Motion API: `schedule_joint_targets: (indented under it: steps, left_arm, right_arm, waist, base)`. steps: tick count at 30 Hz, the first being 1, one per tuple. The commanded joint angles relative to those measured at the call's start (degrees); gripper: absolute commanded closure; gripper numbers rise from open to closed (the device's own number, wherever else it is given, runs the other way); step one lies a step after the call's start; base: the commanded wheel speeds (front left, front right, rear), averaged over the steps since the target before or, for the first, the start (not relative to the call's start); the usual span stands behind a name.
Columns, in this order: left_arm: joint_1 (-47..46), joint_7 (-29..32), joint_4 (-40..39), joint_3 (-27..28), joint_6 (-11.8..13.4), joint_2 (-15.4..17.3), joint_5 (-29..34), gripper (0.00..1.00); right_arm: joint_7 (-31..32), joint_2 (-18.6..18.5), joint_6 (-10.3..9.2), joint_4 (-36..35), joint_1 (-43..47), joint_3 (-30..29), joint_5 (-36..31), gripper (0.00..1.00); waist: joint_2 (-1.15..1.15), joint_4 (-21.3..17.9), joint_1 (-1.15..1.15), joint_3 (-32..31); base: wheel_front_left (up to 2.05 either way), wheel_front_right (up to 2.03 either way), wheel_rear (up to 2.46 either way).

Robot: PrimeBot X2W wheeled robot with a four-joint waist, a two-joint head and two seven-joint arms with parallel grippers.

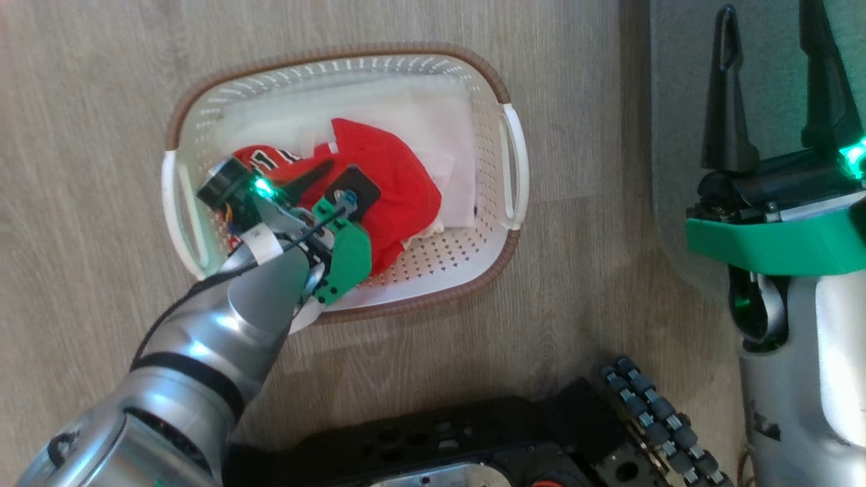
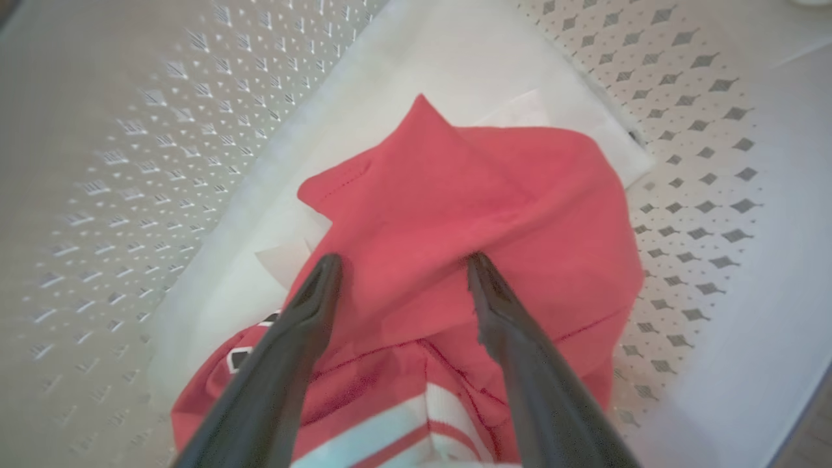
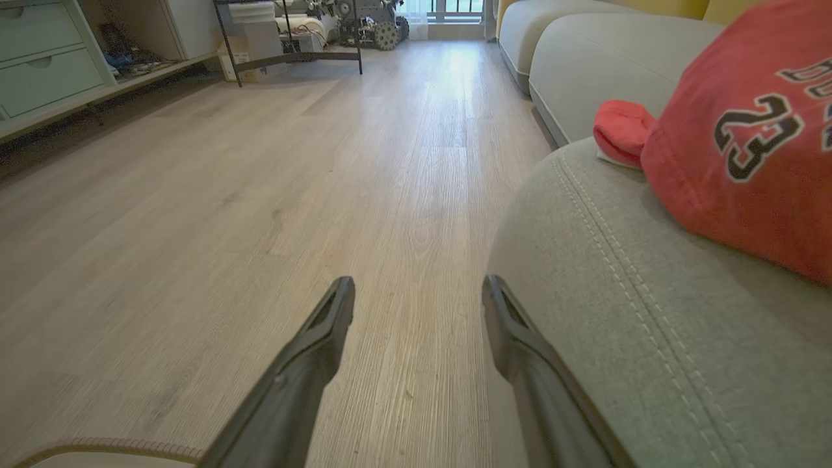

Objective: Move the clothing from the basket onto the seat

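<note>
A red garment with white trim point(image 1: 392, 182) lies crumpled on the white liner point(image 1: 433, 115) inside the cream basket point(image 1: 487, 88) on the floor. My left gripper point(image 1: 331, 177) reaches down into the basket. In the left wrist view its open gripper point(image 2: 403, 263) has both fingertips point(image 2: 328, 270) just above the red garment point(image 2: 455, 195), with a raised fold between them. Another red garment printed "23" point(image 3: 747, 143) rests on the grey-green seat point(image 3: 617, 292). My right gripper point(image 1: 768, 20) hangs open and holds nothing beside the seat's edge point(image 1: 683, 135), its gripper point(image 3: 417, 286) above the floor.
My dark base point(image 1: 473, 439) and a roller wheel point(image 1: 649, 412) sit just below the basket. Wood floor surrounds the basket. Another sofa cushion point(image 3: 585, 58), pale green drawers point(image 3: 39, 71) and a metal rack point(image 3: 286, 39) stand farther off. The basket rim point(image 3: 97, 448) shows under the right gripper.
</note>
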Motion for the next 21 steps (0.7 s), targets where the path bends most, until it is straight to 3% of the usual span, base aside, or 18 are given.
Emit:
schedule_joint_targets:
  steps: [1, 6, 7, 8, 9, 21]
  left_arm:
    - [-0.5, 0.4, 0.4, -0.1, 0.8, 0.4, -0.5, 0.00]
    - [-2.0, 2.0, 1.8, -1.0, 1.1, 0.4, -0.9, 0.00]
    - [-2.3, 2.3, 1.9, -1.3, 1.2, 0.4, -0.9, 0.13]
    - [-2.5, 2.7, 2.0, -1.5, 1.2, 0.4, -1.1, 0.64]
    - [-2.5, 3.1, 1.9, -1.8, 1.0, 0.4, -1.3, 1.00]
    - [-0.6, 0.8, -0.9, -4.2, 0.6, 0.4, -5.3, 1.00]
  right_arm:
    - [-0.5, 0.1, -0.02, -2.3, 1.1, 1.3, 0.4, 0.00]
    - [-0.5, 0.1, -0.02, -2.5, 0.8, 1.7, 0.6, 0.00]
    - [-0.5, 0.1, -0.02, -2.5, 0.7, 1.8, 0.7, 0.00]
    - [-0.5, 0.1, -0.02, -2.5, 0.6, 1.8, 0.8, 0.00]
    - [-0.5, 0.1, -0.02, -2.5, 0.5, 1.9, 0.9, 0.00]
    - [-0.5, 0.1, -0.02, -0.2, -0.2, 1.5, 1.2, 0.00]
  waist:
    - [0.00, -1.0, -0.01, 1.7]
    - [0.00, -1.4, -0.01, 2.4]
    - [0.00, -1.5, -0.01, 2.5]
    - [0.00, -1.6, -0.01, 2.6]
    - [0.00, -1.7, -0.01, 2.6]
    - [0.00, -1.1, -0.01, -1.3]
  base:
    - [0.00, 0.00, 0.00]
    - [0.00, 0.00, 0.00]
    - [0.00, 0.00, 0.00]
    - [0.00, 0.00, 0.00]
    - [0.00, 0.00, 0.00]
    - [0.00, 0.00, 0.00]
